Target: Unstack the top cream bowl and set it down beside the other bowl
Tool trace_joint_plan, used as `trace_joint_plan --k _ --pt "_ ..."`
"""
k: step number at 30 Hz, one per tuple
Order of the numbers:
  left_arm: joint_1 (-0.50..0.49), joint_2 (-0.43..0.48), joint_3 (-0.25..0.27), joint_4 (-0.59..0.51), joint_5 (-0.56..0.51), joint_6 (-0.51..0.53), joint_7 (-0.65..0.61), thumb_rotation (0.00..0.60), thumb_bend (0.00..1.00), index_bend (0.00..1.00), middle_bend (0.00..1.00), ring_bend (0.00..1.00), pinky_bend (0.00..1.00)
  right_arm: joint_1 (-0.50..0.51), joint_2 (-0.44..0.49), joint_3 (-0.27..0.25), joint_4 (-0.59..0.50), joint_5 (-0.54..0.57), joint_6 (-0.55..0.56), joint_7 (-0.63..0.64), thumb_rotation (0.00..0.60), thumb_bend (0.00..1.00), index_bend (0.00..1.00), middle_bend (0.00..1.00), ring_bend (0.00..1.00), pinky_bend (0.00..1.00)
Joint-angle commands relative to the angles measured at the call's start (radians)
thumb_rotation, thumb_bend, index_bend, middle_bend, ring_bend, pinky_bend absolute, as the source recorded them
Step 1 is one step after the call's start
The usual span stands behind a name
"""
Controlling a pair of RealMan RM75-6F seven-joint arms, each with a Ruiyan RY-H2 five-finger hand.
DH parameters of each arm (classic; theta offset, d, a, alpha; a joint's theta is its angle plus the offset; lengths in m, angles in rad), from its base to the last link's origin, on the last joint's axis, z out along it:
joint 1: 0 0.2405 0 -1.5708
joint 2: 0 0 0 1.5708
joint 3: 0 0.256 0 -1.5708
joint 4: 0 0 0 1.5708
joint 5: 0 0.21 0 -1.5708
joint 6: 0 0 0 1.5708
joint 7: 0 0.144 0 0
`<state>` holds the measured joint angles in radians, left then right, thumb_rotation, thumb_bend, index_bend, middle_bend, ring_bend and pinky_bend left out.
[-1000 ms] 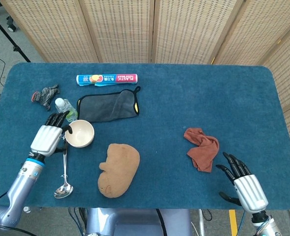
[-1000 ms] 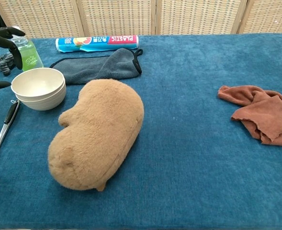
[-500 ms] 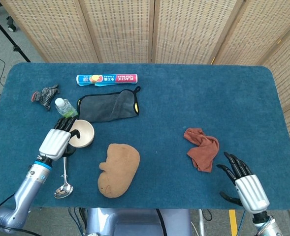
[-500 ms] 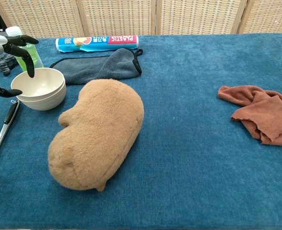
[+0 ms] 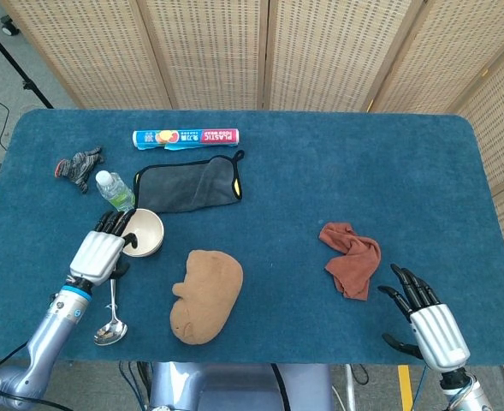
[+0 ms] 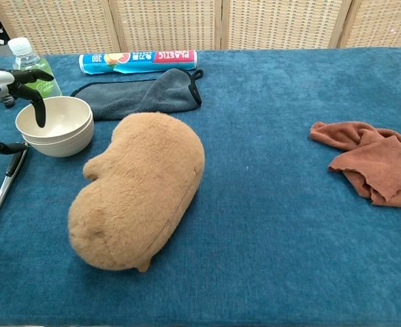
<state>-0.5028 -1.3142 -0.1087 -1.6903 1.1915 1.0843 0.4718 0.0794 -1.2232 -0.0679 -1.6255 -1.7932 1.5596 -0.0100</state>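
Presently, the left hand [image 5: 103, 248] sits at the left rim of the 2 stacked cream bowls [image 6: 56, 125], near the bench's [image 5: 320, 171] left side; its fingers [image 6: 38, 110] hook down inside the top bowl while the thumb lies outside and below, so whether they actually pinch the rim cannot be told. A spoon [image 5: 112, 317] lies just beside the stack, nearer the front edge. Right hand [image 5: 427, 321]: resting at the near right, fingers apart, holding nothing, beside a rust cloth [image 5: 351, 259]. A tan plush toy [image 6: 139, 187] lies right of the bowls.
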Motion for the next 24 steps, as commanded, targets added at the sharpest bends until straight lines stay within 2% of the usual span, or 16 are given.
trace_joint_plan --k 1,24 --pt "-0.001 -0.007 0.003 0.014 0.012 0.019 0.012 0.6 0.27 0.45 0.05 0.0 0.04 0.0 -0.001 0.0 0.0 -0.001 -0.001 -0.001 0.6 0.16 0.22 0.0 0.0 0.15" --pt "-0.005 -0.052 0.013 0.078 0.019 0.058 0.02 0.6 0.28 0.45 0.05 0.0 0.04 -0.001 -0.001 0.001 0.0 -0.001 0.002 -0.001 0.6 0.16 0.22 0.0 0.0 0.15"
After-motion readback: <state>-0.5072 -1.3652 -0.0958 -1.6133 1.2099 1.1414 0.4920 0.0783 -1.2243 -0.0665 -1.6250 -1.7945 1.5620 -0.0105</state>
